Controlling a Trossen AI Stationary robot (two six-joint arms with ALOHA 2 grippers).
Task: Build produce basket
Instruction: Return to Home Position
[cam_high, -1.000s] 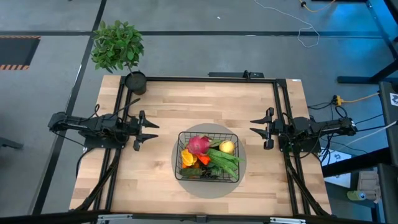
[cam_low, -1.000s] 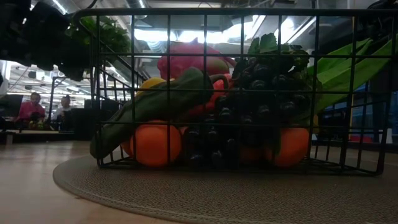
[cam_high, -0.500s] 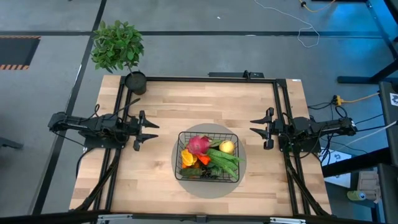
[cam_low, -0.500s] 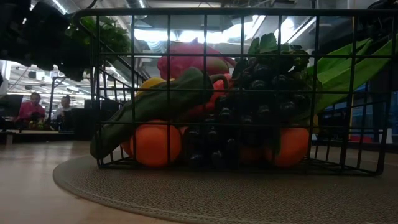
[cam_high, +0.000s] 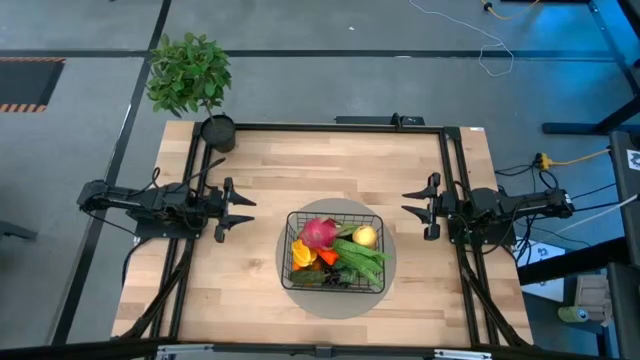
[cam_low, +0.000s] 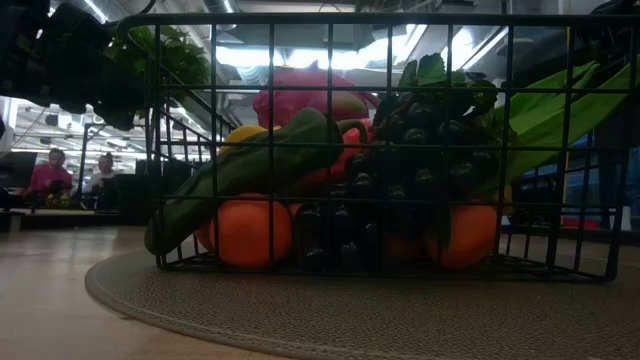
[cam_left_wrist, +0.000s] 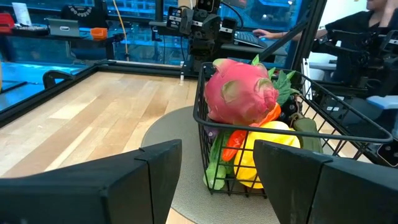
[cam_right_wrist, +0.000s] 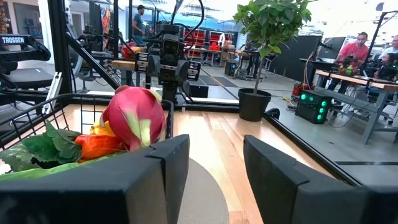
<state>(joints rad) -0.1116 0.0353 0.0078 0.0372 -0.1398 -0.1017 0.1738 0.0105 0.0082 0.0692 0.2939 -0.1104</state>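
The black wire-mesh basket stands on a flat grey round mat near the table's front middle. It is filled with produce: a pink dragon fruit, a lemon, green beans, a yellow pepper, and in the low view tangerines and dark grapes. My left gripper stands open and level at the table's left side, clear of the basket. My right gripper stands open and level at the right side, also clear of it.
A leafy potted plant stands at the table's far left corner. A black frame rail runs along the far edge and down both sides. Bare wood lies between each gripper and the mat. People sit at desks in the room beyond.
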